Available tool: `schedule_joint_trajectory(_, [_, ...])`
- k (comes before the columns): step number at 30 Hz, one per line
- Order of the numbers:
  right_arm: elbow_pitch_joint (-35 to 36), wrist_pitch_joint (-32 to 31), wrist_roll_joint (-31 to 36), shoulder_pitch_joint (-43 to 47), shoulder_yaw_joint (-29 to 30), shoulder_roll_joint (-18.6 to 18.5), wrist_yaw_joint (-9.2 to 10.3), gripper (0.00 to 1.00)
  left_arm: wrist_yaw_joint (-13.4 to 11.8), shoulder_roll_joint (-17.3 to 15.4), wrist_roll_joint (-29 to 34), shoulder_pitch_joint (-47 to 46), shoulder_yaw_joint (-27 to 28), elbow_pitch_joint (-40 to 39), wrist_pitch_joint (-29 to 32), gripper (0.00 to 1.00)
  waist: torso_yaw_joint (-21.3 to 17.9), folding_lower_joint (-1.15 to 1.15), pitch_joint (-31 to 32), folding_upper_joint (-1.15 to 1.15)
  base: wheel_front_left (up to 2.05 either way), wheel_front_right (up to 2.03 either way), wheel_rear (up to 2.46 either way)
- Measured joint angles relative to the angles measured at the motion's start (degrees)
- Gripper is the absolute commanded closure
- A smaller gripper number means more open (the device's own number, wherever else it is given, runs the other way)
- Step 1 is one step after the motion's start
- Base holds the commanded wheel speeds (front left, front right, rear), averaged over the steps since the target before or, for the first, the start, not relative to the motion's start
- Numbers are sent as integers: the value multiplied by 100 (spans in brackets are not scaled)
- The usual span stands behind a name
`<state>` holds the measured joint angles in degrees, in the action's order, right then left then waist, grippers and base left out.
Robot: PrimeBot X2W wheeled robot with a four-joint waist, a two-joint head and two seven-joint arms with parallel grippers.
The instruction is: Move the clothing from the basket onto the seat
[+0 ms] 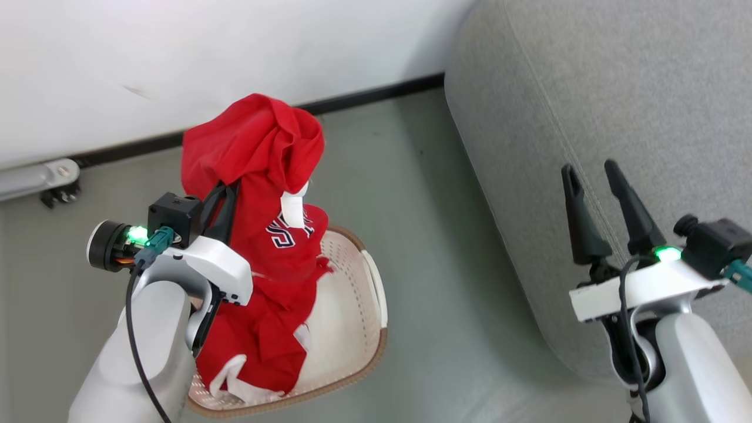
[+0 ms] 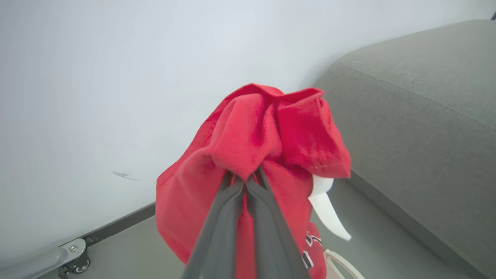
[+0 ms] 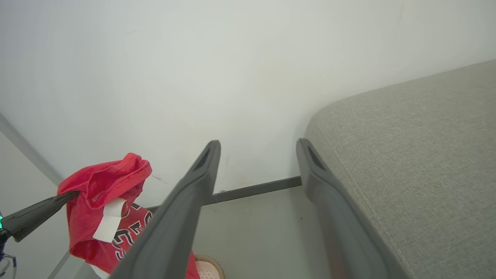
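A bright red garment (image 1: 258,147) with black-and-white letters and a white tag hangs bunched over my left gripper (image 1: 226,191), which is shut on it above the basket. Its lower part trails down into the cream basket (image 1: 352,305) on the floor, where more red fabric with white trim (image 1: 252,358) lies. In the left wrist view the fingers (image 2: 232,209) pinch the red cloth (image 2: 267,135). My right gripper (image 1: 594,171) stands open and bare over the near edge of the grey seat (image 1: 646,94). The right wrist view shows the lifted garment (image 3: 100,186) at lower left and the seat (image 3: 418,155) at right.
A white wall with a dark baseboard (image 1: 364,94) runs behind the basket. A metal bracket (image 1: 41,176) sits at the wall's foot on the left. Grey floor (image 1: 446,282) lies between the basket and the seat.
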<state>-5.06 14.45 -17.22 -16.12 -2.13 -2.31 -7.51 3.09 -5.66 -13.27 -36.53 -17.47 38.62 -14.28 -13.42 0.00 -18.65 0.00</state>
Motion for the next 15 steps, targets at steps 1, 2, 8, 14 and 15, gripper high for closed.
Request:
schedule_joint_trajectory(1, [-10,0,32,38,0,-1,0,0,0,3,-18,47,36,-151,0,100,26,0,63,0,0,0,0])
schedule_joint_trajectory(2, [-30,0,40,78,-3,0,0,0,0,8,-32,96,73,-288,0,100,49,0,125,0,0,0,0])
schedule_joint_trajectory(8, [-102,0,75,320,0,-2,0,0,0,37,-42,464,269,-866,-1,100,182,0,492,0,0,0,0])
schedule_joint_trajectory(14, [-189,0,127,601,-66,-3,0,0,7,165,-112,800,422,-1395,-1,100,301,0,841,0,0,0,0])
schedule_joint_trajectory(15, [-201,0,166,655,-73,-2,0,0,9,185,-134,853,446,-1479,-1,100,321,0,897,0,0,0,0])
